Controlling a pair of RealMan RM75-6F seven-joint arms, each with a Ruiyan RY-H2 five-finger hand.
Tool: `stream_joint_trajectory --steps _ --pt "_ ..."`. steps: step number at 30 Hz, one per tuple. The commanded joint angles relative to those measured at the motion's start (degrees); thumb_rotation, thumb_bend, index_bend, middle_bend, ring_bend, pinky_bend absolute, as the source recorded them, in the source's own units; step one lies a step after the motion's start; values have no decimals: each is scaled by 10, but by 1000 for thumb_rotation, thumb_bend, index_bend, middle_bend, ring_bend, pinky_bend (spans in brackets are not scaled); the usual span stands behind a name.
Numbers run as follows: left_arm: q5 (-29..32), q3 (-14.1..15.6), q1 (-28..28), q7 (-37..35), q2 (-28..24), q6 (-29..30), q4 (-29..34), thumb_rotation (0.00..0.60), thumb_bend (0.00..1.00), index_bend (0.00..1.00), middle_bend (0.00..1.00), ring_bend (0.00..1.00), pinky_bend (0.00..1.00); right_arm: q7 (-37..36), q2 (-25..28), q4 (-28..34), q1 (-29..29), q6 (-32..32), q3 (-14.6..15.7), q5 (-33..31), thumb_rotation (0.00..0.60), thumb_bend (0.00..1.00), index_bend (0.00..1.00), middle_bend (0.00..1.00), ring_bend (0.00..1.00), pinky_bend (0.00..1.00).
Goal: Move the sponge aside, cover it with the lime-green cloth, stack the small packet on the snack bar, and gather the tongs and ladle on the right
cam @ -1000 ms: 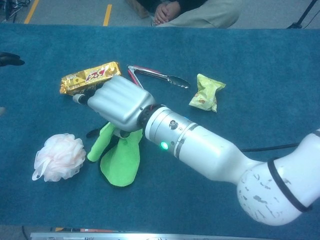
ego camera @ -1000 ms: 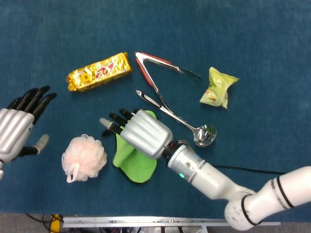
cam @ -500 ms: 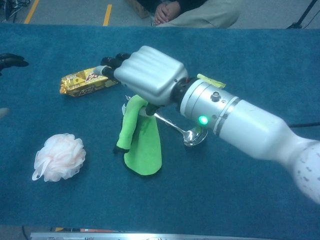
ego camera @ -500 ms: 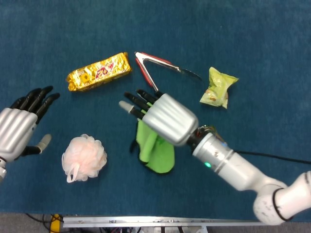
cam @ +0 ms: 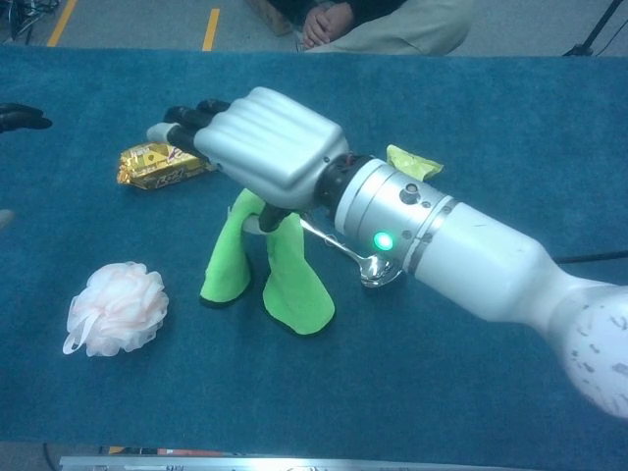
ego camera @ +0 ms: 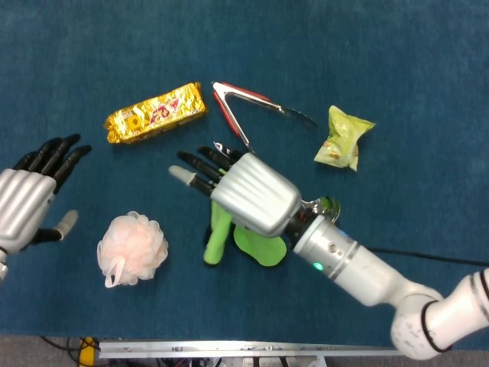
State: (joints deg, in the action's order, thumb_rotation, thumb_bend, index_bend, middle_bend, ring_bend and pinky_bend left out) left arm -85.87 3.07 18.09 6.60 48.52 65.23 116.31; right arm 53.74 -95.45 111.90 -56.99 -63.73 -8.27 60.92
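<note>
Item: right hand (cam: pixel 270 147). Raised above the middle of the tabletop (ego camera: pixel 428 46); fingers extended toward the left, thumb side hidden beneath the palm. The lime-green cloth (cam: pixel 267 270) is gripped underneath it and hangs in two lobes, the lower hems just touching the surface. Compared with half a second ago, the hand has been carried back toward the left, and the cloth now hangs as two separate folds rather than one.

Item: left hand (ego camera: pixel 27 195). Held at the left edge, fingers spread, nothing grasped.

Item: sponge (ego camera: pixel 131 248). Pink mesh puff, near the front-left corner, uncovered, apart from the cloth.

Item: snack bar (ego camera: pixel 157 112). Gold wrapper, left of centre toward the far edge.

Item: small packet (ego camera: pixel 344 138). Green, toward the right edge, well apart from the bar; not yet stacked.

Item: tongs (ego camera: pixel 248 111). Open, far of centre.

Item: ladle (cam: pixel 358 257). Mostly hidden under the right arm; bowl visible.

Assessment: the covering step is judged to be in hand, with the cloth on its way to the sponge; stacking and gathering remain.
</note>
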Motion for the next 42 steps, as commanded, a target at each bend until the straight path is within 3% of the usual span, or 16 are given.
stream_joint_trajectory --steps 1,13,17,23,27,32,37,42 --pt "-1 1 -2 -3 -2 2 -2 600 375 0 0 0 162 -3 -23 -13 -10 -2 -15 -4 600 188 0 117 145 467" --pt "-7 6 -18 -21 -14 18 -10 600 375 0 0 0 162 -26 -153 -111 -41 -13 -49 15 600 166 0 120 145 466" --pt "-8 8 -22 -24 -16 21 -11 600 375 0 0 0 162 -10 -167 -107 -51 19 -53 -56 600 164 0 123 145 457" --pt "-10 8 -25 -26 -17 22 -13 600 375 0 0 0 162 38 -151 -83 -73 42 -59 -161 600 5 0 124 132 364" --pt "-11 7 -24 -26 -17 21 -13 600 375 0 0 0 162 48 -130 -61 -90 55 -67 -225 600 0 0 110 95 275" --pt "-10 7 -24 -25 -16 18 -13 600 375 0 0 0 162 31 -92 -37 -102 78 -70 -252 600 0 0 76 56 205" --pt "-10 5 -24 -25 -15 18 -14 600 375 0 0 0 162 3 -43 -8 -95 80 -57 -217 600 0 0 69 48 195" --pt "-8 3 -23 -28 -12 14 -18 600 375 0 0 0 162 -5 15 8 -75 57 -20 -160 600 0 0 70 48 195"
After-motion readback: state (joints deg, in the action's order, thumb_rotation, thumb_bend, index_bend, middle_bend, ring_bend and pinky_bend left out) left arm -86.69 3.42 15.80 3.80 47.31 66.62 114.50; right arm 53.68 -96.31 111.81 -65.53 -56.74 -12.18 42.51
